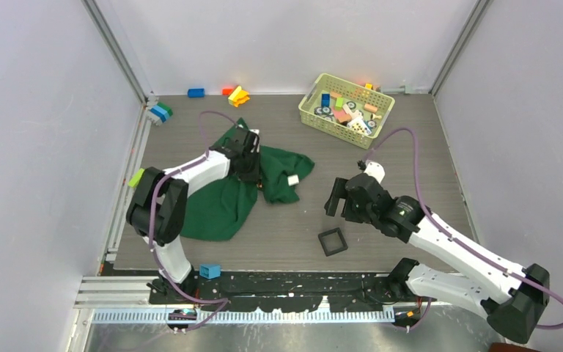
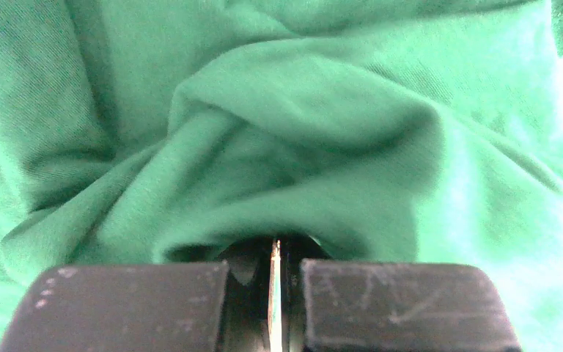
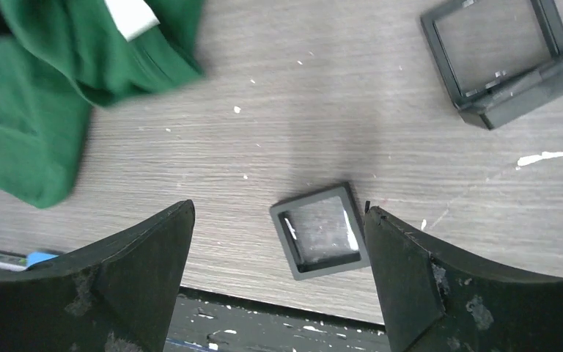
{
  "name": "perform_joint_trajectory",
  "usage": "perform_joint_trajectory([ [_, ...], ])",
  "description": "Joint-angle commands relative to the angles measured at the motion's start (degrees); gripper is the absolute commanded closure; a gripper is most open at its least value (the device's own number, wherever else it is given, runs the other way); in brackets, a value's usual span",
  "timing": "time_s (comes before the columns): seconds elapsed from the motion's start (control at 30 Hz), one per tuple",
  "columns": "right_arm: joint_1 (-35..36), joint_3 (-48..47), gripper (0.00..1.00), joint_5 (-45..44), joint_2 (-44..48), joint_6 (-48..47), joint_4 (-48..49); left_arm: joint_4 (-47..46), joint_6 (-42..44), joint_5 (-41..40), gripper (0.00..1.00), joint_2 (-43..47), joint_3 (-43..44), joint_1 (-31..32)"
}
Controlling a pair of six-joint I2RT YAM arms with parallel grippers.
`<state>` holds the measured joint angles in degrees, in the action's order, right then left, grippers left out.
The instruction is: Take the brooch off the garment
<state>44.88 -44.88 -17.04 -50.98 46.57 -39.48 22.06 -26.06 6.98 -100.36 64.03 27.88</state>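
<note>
Garment [image 1: 220,205] fold pinched in closed left hand [image 2: 277,257], right hand [image 3: 278,211] wide open, empty, above black tray [image 3: 322,235]

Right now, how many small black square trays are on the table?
2. One tray lies below the open right gripper; the second tray is beyond it, at that wrist view's upper right. More may hide under the garment.

Grey wood-grain table [image 1: 396,158]: a crumpled dark green garment [image 1: 220,209] sprawls at left, a pale green basket [image 1: 306,116] of toy blocks stands back right, a black square tray [image 1: 332,241] lies near the front, a second tray [image 3: 498,59] close by, and loose coloured blocks [image 1: 238,95] dot the far edge.
</note>
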Motion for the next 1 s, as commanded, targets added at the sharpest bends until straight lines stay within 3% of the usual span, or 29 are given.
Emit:
perform_joint_trajectory([
  [0.0, -0.10, 0.40, 0.08, -1.58, -3.38, 6.12, -4.31, -1.63, 8.29, -9.31, 1.00, -1.41, 5.77, 0.27],
  [0.07, -0.06, 2.31, 0.08, -0.96, -3.35, 8.86, -4.32, -5.55, 11.90, -9.15, 1.00, 3.68, 3.36, 3.96],
  [0.2, -0.13, 5.80, 0.09, -3.66, 0.31, 11.49, -4.73, -19.20, 22.05, -18.44, 1.00, 13.84, -7.08, 17.29],
  [0.33, -0.35, 2.90, 0.01, -13.35, 2.46, 14.67, -11.28, -19.88, 24.19, -17.59, 1.00, 16.80, -8.40, 21.32],
  [0.57, -2.86, -4.55, 0.02, -24.82, 0.53, 22.34, -19.27, -30.29, 36.29, -20.87, 1.00, 18.51, -11.73, 29.17],
  [0.7, -11.17, -4.53, 0.10, -20.28, -2.00, 20.19, -14.97, -40.54, 42.00, -18.03, 1.00, 15.46, -14.28, 30.16],
  [0.87, -19.00, -3.90, 0.18, -13.44, -5.31, 17.62, -9.25, -66.49, 49.91, -11.95, 1.00, 12.35, -24.20, 30.63],
  [0.97, -21.04, -3.76, 0.22, -12.36, -7.81, 16.95, -7.94, -68.21, 50.06, -11.52, 1.00, 11.11, -24.15, 30.64],
])
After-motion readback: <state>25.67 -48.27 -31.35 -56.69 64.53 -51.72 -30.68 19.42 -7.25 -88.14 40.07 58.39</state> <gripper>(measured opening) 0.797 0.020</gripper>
